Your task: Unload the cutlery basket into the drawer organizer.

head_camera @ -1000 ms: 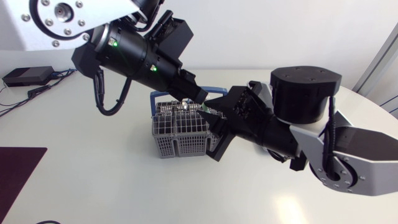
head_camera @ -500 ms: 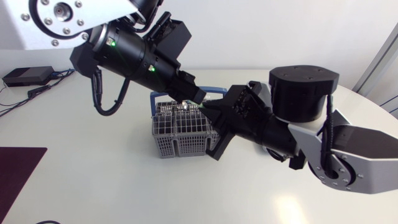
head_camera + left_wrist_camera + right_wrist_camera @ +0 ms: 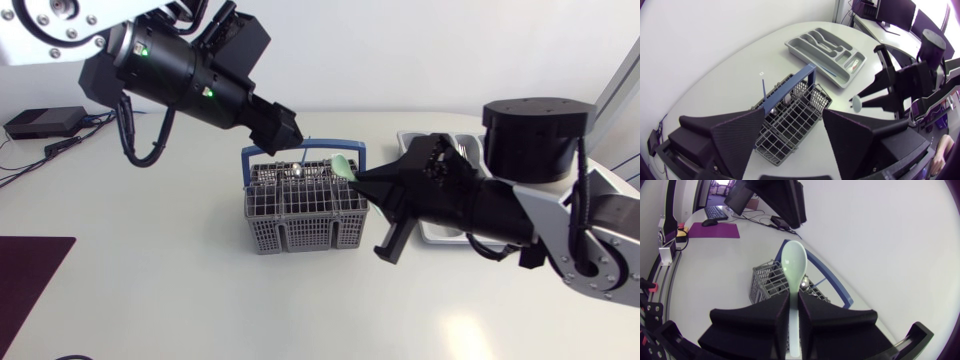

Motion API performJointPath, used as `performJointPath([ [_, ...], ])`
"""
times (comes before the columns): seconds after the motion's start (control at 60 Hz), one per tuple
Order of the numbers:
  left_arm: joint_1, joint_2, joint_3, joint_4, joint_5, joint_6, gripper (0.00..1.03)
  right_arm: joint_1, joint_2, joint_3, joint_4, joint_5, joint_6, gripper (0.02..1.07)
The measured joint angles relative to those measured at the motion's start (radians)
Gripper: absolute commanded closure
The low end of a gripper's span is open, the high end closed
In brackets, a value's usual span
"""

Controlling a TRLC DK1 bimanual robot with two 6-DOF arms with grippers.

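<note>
One view, its own wrist's, plainly shows the right end effector (image 3: 794,300) pinching a seemingly pale-green spoon (image 3: 793,262).

White table (image 3: 180,300), dark purple mat (image 3: 28,275) at its edge — small black box (image 3: 42,122), cable (image 3: 62,143) beside it

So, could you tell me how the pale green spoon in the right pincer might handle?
The spoon looks glossy, so it may slip in the right pincer. Gripped high on its handle, bowl overhanging, it could pivot. It stands straight, so probably stiff.
</note>
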State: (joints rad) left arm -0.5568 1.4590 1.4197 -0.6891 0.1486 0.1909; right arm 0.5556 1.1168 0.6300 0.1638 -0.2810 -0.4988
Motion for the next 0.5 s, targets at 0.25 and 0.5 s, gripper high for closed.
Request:
performJointPath([
  [0.25,0.001,-0.009,-0.128,0.024,0.0,0.121,0.13,-0.258,-0.074,-0.022,-0.176,-0.214,-0.149,1.01],
  [0.5,-0.013,-0.01,-0.227,0.105,-0.028,0.177,0.13,-0.523,-0.047,-0.058,-0.335,-0.347,-0.447,1.01],
])
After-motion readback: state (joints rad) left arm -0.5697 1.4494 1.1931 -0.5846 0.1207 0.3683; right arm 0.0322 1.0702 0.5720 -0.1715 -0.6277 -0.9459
